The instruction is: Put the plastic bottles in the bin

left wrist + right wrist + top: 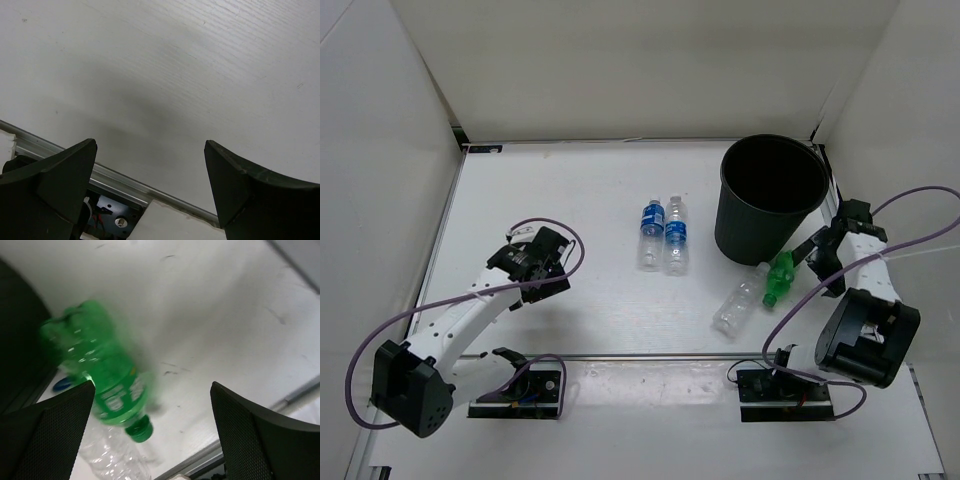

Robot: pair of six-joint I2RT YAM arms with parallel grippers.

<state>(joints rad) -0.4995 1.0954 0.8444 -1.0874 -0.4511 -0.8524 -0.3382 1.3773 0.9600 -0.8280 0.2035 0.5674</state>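
The black bin point(772, 197) stands upright at the back right. Two clear bottles with blue labels point(652, 233) point(676, 235) lie side by side left of it. A plain clear bottle point(738, 303) and a green bottle point(779, 277) lie at the bin's front foot. My right gripper point(812, 262) is open just right of the green bottle; in the right wrist view the green bottle point(102, 370) lies left of centre between the open fingers, the clear bottle point(107, 455) below it. My left gripper point(542, 262) is open and empty over bare table at the left.
White enclosure walls point(620, 60) surround the table. A metal rail point(650, 356) runs across near the arm bases and shows in the left wrist view point(115, 177). Purple cables point(380, 335) loop from both arms.
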